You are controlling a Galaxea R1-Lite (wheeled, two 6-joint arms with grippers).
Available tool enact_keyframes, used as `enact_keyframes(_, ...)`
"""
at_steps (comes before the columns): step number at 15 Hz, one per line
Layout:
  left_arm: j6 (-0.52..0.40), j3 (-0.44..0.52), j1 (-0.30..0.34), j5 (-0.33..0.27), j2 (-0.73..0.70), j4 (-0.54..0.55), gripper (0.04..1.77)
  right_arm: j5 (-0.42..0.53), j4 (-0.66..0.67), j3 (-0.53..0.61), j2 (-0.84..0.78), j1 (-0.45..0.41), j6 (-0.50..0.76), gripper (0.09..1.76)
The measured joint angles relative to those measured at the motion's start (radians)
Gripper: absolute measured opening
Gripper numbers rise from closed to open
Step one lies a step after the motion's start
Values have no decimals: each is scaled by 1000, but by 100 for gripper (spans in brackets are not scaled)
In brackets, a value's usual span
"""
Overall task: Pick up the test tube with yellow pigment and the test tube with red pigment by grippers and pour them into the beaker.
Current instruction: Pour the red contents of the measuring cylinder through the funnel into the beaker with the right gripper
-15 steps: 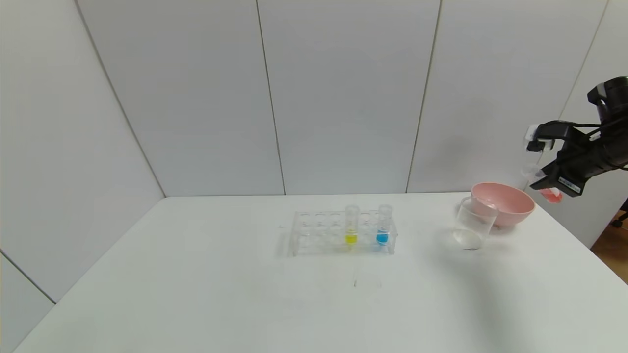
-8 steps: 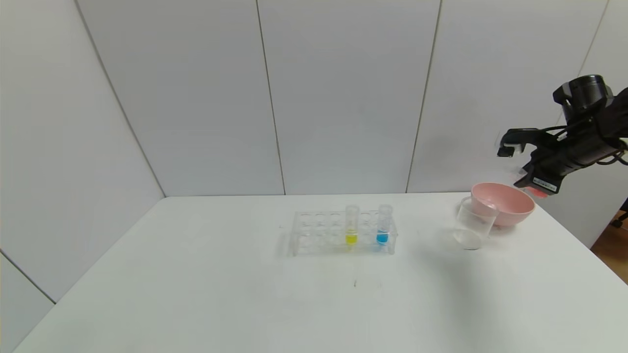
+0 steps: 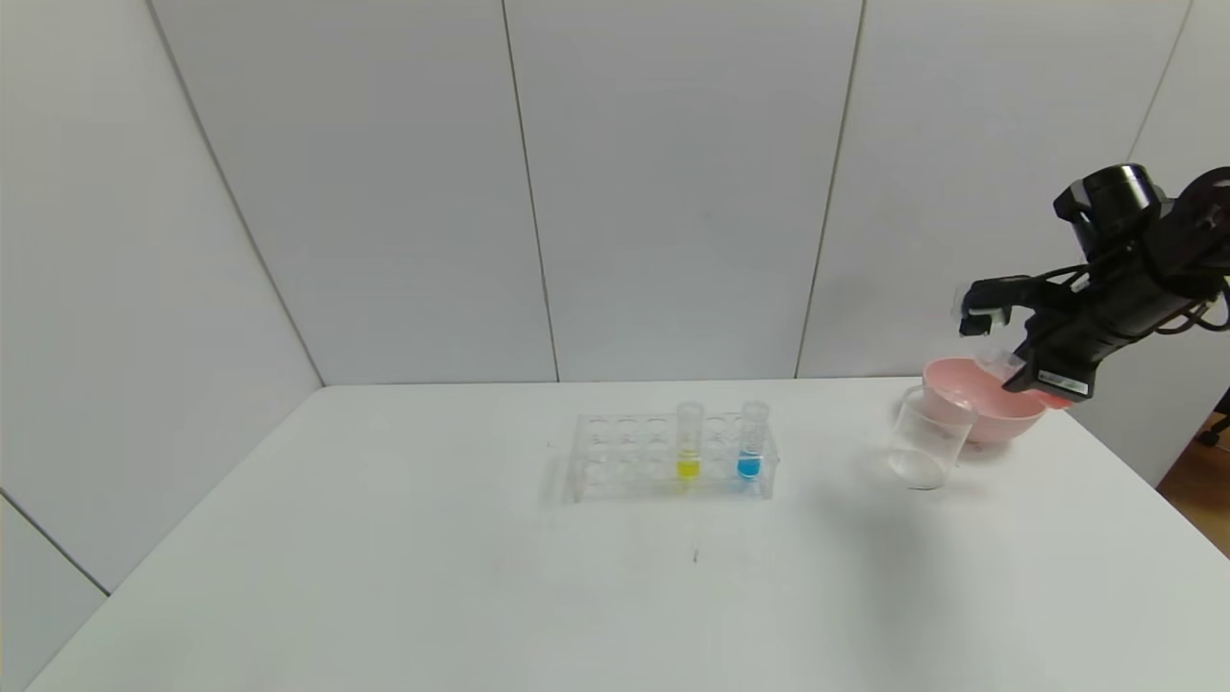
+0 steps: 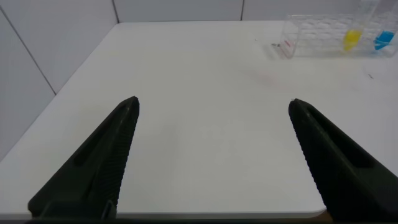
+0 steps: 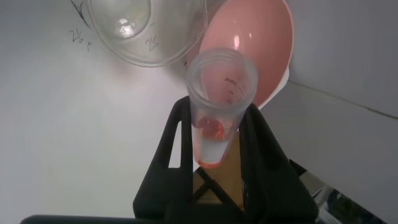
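My right gripper (image 3: 1020, 370) is shut on the test tube with red pigment (image 5: 219, 102) and holds it tilted in the air over the pink bowl, just right of the beaker (image 3: 927, 438). The tube's open mouth points toward the beaker (image 5: 144, 28); red liquid sits low in the tube. The test tube with yellow pigment (image 3: 688, 440) stands upright in the clear rack (image 3: 625, 457) at mid-table, and shows small in the left wrist view (image 4: 353, 36). My left gripper (image 4: 213, 107) is open and empty above the table's near left part, out of the head view.
A pink bowl (image 3: 999, 408) stands right behind the beaker, near the table's right edge. A tube with blue liquid (image 3: 751, 440) stands in the rack beside the yellow one. Grey wall panels close the back.
My right gripper has carried the red tube left and slightly down, from beyond the table's right edge to above the pink bowl, nearer the beaker. Rack, tubes and beaker have not moved.
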Motion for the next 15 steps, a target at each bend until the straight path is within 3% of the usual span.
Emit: enact_keyframes(15, 0, 0, 0, 0, 0, 0, 172, -98, 16, 0, 33, 49, -33, 50)
